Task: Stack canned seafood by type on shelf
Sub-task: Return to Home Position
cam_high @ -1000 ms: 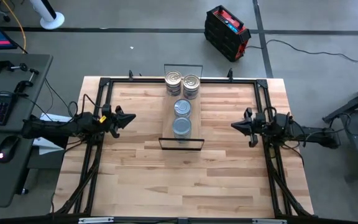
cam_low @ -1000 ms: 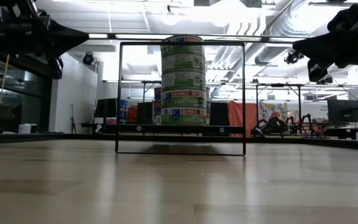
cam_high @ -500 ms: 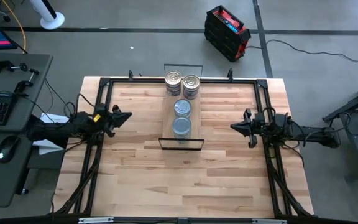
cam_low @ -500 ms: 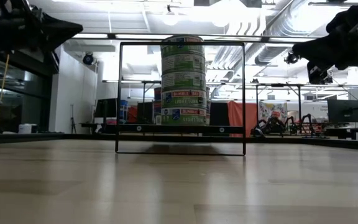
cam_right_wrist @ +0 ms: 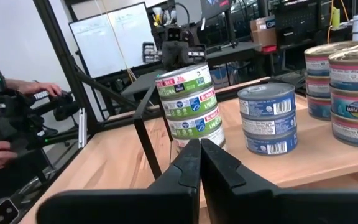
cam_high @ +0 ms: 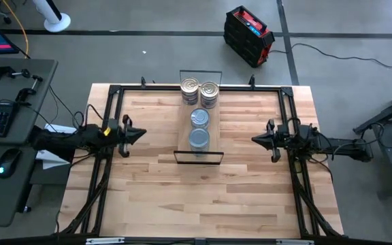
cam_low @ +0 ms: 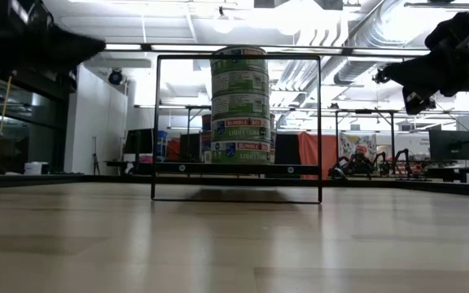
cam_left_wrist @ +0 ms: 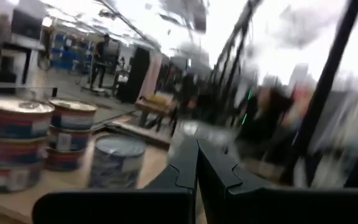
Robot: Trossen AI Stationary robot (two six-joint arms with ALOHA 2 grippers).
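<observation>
A: Between the two grippers, what has changed over the last second?

B: Only the left gripper (cam_high: 141, 134). Its fingers are still pressed together on nothing, and the arm has drawn back a little toward its own side of the table (cam_high: 148, 197). The right gripper (cam_high: 256, 139) has hardly stirred; its fingers are also closed and empty.

A: What does that mean for the job?

B: I read it as the placing being over and both arms pulling away to rest. No tin lies on the tabletop near either gripper. All the canned seafood (cam_high: 199, 139) sits on the shelf (cam_high: 215, 129), which runs crosswise ahead of both sets of fingertips, well apart from each.

A: And how do the tins look?

B: Sorted, as far as I can judge. Ahead of the right gripper the green-labelled stack (cam_right_wrist: 188, 102) stands by one wire frame (cam_high: 199, 158), upright and rising above that frame's top bar. Just beside it is a shorter blue-labelled stack (cam_right_wrist: 267, 118); both have pale blue-grey tops. Farther along the plank, two silver-lidded stacks (cam_high: 200, 88) stand side by side at the other end.
</observation>
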